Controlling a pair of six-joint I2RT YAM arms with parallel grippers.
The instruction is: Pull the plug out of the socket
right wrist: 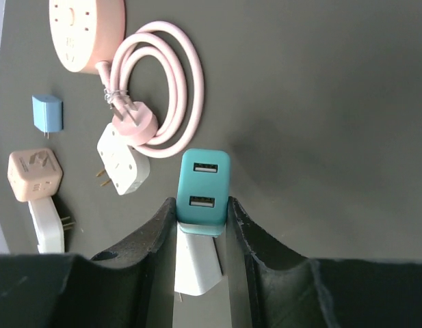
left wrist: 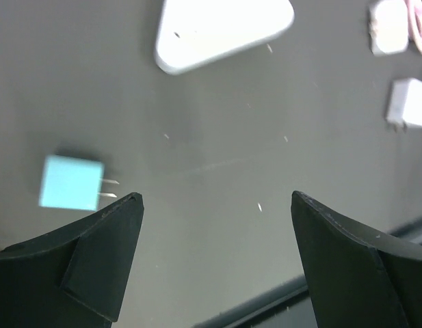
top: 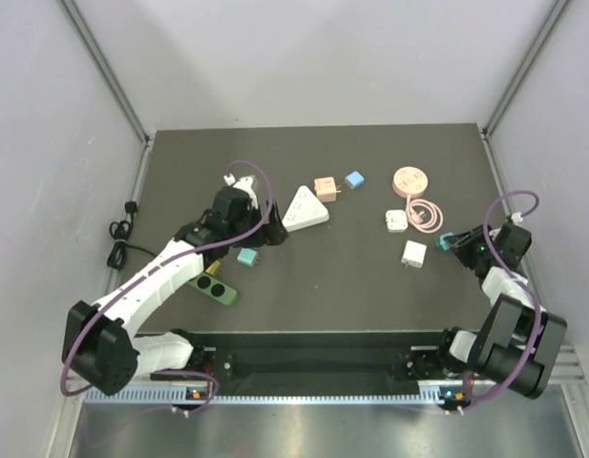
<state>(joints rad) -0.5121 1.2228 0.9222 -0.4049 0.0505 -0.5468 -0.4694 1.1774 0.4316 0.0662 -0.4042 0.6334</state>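
Note:
My right gripper is shut on a teal two-port USB plug, at the table's right side in the top view. A white adapter shows just behind the teal plug; I cannot tell whether they touch. My left gripper is open and empty, held well above bare table, and it also shows in the top view. A light blue plug lies beside its left finger. A white triangular socket lies ahead of it.
A peach cube has a white plug joined to it. A pink round socket with a coiled cord, a small blue plug and a white plug lie mid-right. A green power strip lies near left.

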